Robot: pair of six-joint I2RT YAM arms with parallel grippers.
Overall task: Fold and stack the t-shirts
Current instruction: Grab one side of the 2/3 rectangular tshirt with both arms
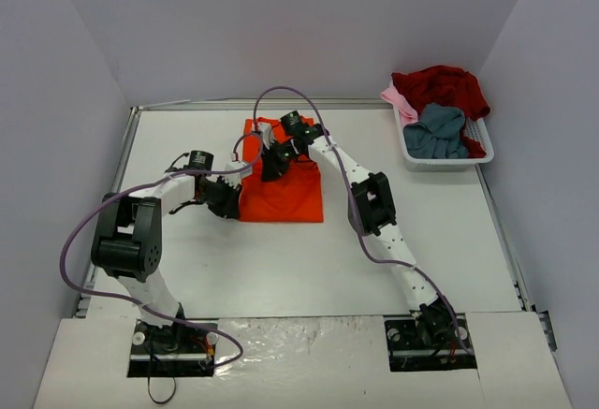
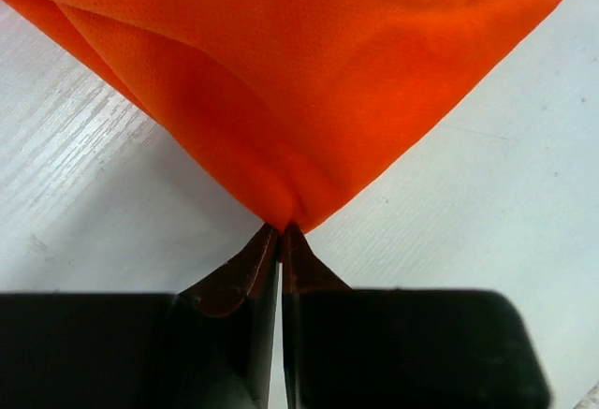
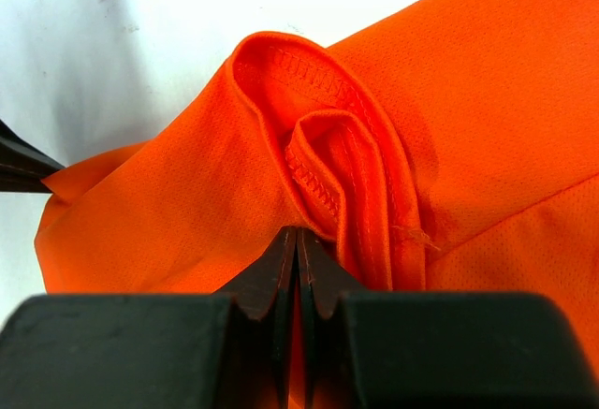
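— So, the left gripper [image 2: 281, 231]: clamped or slack?

— Clamped. Its two tips meet on a pointed corner of the orange-red t-shirt [image 2: 309, 81], and the cloth puckers right where they pinch.

— And the right gripper [image 3: 297, 233]?

— Clenched too, on a rolled, stitched hem of the same shirt. A sliver of orange shows between its fingers.

— Where does that shirt lie from the basket [image 1: 440, 164]?

— Well to the left of it, mostly flat on the table [image 1: 281, 269]. The left gripper holds the edge farthest from the basket. The right gripper grips nearer the basket than that.

— What sits in the basket itself?

— A dark red t-shirt [image 1: 445, 86] heaped at its far end, a grey-blue t-shirt [image 1: 438, 133] in front of that, and a pale pink t-shirt [image 1: 401, 102] draped over its left rim.
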